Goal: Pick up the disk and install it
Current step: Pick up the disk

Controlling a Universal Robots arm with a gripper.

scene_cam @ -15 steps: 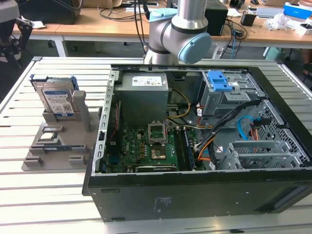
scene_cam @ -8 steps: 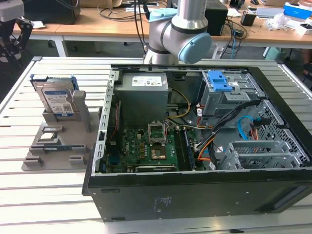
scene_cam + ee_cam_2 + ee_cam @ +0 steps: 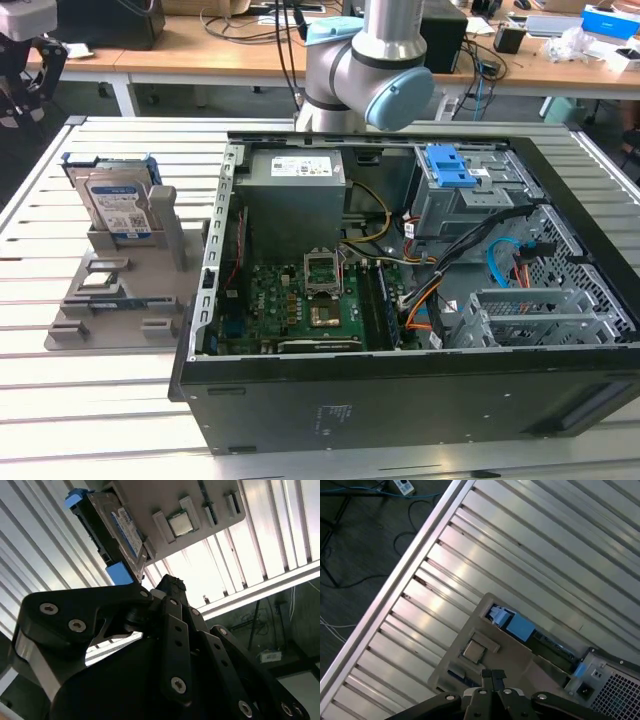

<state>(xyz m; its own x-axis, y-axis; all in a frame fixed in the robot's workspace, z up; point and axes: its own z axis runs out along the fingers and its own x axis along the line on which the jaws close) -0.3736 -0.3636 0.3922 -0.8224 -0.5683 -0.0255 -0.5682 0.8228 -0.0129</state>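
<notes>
We are hovering the claw (image 3: 493, 676), pressed together and empty, above the disk (image 3: 118, 208) standing in its grey holder (image 3: 110, 300), the pick-up seemingly pending and needing it spread.

No print reading out anywhere, all too small. Showing a white-and-blue label (image 3: 122, 216) on the disk (image 3: 100, 188), standing in the grey holder (image 3: 120, 300) at nine o'clock from the computer case (image 3: 560, 400) in the exterior view; lettering not resolving. Showing again on the disk (image 3: 107, 517) in the second wrist view, blue band and dark lines only. Carrying a white sticker (image 3: 296, 166) on the grey power supply box (image 3: 295, 205), ten to eleven o'clock inside the case, rows of print illegible. Bearing small white marks (image 3: 330, 413) on the black front panel (image 3: 450, 410), six o'clock, unreadable.
</notes>
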